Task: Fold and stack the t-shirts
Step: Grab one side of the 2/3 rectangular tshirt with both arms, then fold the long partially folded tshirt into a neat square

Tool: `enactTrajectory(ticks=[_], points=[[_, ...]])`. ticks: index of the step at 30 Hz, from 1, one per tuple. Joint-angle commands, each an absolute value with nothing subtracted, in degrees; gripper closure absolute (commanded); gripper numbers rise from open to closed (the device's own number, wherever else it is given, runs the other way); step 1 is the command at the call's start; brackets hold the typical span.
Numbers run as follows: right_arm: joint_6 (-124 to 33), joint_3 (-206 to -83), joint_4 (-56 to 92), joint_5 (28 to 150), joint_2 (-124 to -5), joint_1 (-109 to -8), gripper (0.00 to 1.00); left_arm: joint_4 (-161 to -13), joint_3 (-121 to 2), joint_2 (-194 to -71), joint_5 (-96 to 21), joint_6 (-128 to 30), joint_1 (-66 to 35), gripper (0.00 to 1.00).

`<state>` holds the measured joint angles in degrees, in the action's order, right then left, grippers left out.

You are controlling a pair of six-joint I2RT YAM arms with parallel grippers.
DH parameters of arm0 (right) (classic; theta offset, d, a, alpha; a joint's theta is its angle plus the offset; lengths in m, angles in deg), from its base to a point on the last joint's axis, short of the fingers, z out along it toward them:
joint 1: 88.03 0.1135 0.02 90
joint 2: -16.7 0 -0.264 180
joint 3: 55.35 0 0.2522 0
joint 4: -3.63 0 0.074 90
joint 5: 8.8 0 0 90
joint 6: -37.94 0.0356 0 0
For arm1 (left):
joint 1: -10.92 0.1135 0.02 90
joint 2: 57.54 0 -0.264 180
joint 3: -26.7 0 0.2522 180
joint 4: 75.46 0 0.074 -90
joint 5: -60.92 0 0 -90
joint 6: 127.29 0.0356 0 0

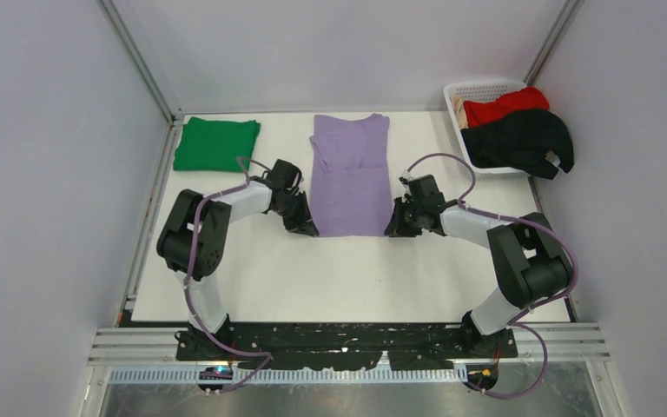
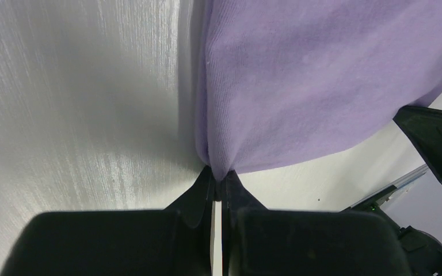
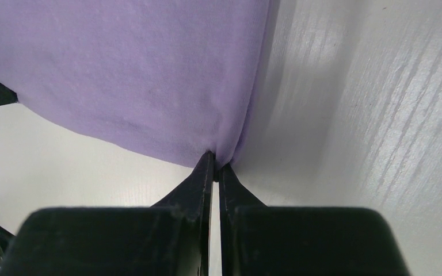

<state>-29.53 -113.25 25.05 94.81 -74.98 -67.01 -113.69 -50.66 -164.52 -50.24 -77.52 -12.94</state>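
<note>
- Lavender t-shirt (image 2: 322, 75), left wrist view: left gripper (image 2: 217, 178) jaws closed on its near-left corner, low over the table (image 2: 80, 103)
- Right wrist view: right gripper (image 3: 214, 161) jaws pinched on the near-right corner
- Top view: it lies lengthwise mid-table, sides folded in. The hem-to-collar fold is judged in hand; next move calls for lifting both corners evenly toward the collar
- Top view, surroundings: white table, plain grey walls (image 1: 43, 174); green t-shirt (image 1: 215, 144) folded at far left; red t-shirt (image 1: 508, 106) and black t-shirt (image 1: 517, 141) in the basket (image 1: 478, 89), far right
</note>
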Motion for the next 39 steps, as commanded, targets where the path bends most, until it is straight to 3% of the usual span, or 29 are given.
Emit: enactTrajectory(ticks=[1, 7, 12, 18, 24, 31, 39], points=[[-31.5, -113.1, 27.8, 93.8, -74.9, -66.6, 0.95, -117.3, -50.2, -166.3, -45.3, -76.8, -13.0, 1.0], [-32.2, -109.0, 34.1, 96.8, -67.5, -65.1, 0.95, -116.6, -39.1, -153.1, -44.7, -77.9, -14.0, 1.0], [-29.6, -106.5, 45.2, 96.5, -53.6, -56.6, 0.95, -120.0, -28.4, -135.1, -43.4, -80.3, -18.5, 1.0], [-23.7, -107.0, 50.1, 101.7, -39.1, -48.4, 0.95, -134.4, -27.6, -115.0, -37.3, -82.4, -26.9, 1.0], [-28.6, -114.2, 54.8, 98.9, -33.1, -47.3, 0.95, -135.1, -30.3, -102.4, -35.1, -81.8, -27.7, 1.0], [-29.9, -121.9, 49.2, 93.1, -35.7, -51.3, 0.95, -131.9, -40.7, -104.8, -24.1, -79.6, -26.6, 1.0], [-29.3, -126.6, 42.7, 95.2, -44.2, -59.8, 0.95, -130.0, -51.5, -118.9, -24.8, -75.0, -18.4, 1.0]])
